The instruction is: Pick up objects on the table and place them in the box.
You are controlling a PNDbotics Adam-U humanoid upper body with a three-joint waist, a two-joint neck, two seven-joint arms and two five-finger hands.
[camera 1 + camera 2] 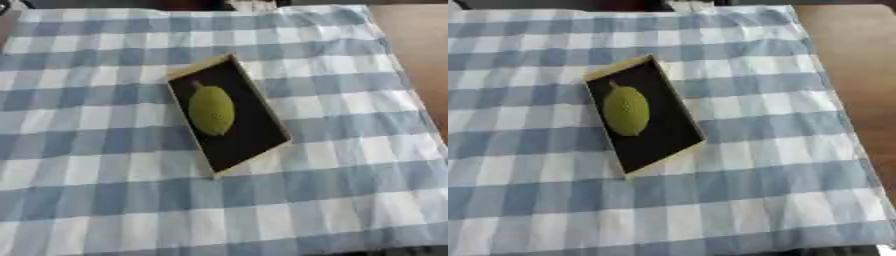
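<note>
Lying inside the box [254, 131], a green oval fruit [212, 110] with a rough skin and a short stem at its far end is seen resting on the black floor, toward the far half. The shallow, tan-rimmed box is set askew near the middle of a blue and white checked cloth [350, 190], which is spread over the wooden tabletop [859, 60]. Neither robot hand is shown, so their state cannot be told.
</note>
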